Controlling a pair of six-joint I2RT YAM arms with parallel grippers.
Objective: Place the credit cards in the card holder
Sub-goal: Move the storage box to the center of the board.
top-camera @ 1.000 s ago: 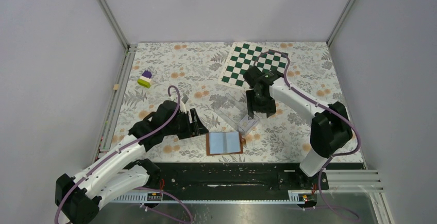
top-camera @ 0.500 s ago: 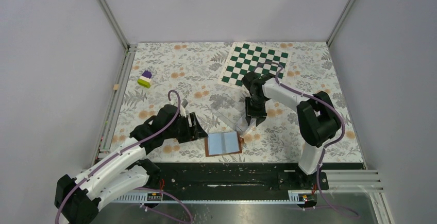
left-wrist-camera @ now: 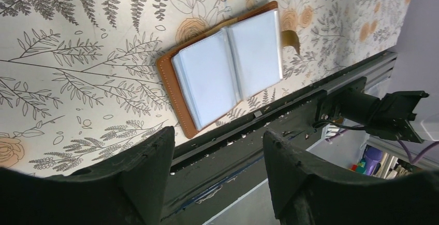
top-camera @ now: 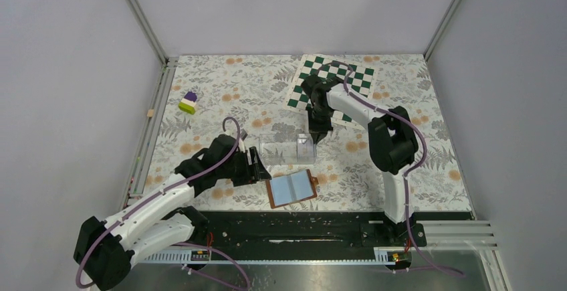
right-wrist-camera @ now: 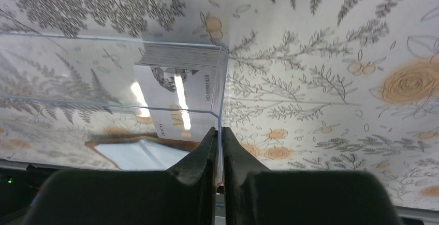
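Cards (right-wrist-camera: 178,59) are stacked in the clear case (right-wrist-camera: 77,64), its wall pinched by the right tool (right-wrist-camera: 218,134). The wallet (left-wrist-camera: 228,64) lies open on the worktop (left-wrist-camera: 77,39) beside the wide-spread left tool (left-wrist-camera: 217,147). Cards are judged light, stiff and slippery; an edge grip is advised.

card holder (top-camera: 292,188): lies open, nothing over it, reachable from above and from its right
near side: black base rail (top-camera: 301,227) runs close in front of the holder, little room
left side: left gripper (top-camera: 262,168), jaws apart, just beside the holder's left edge
far side: clear case (top-camera: 281,149) near the holder, narrow strip between
credit cards (top-camera: 306,145): in the case's right end, behind clear walls
right gripper (top-camera: 314,138): pinched on that end wall, arm arches back over the checkerboard (top-camera: 354,77)
far left: small block (top-camera: 188,102), well apart from both arms
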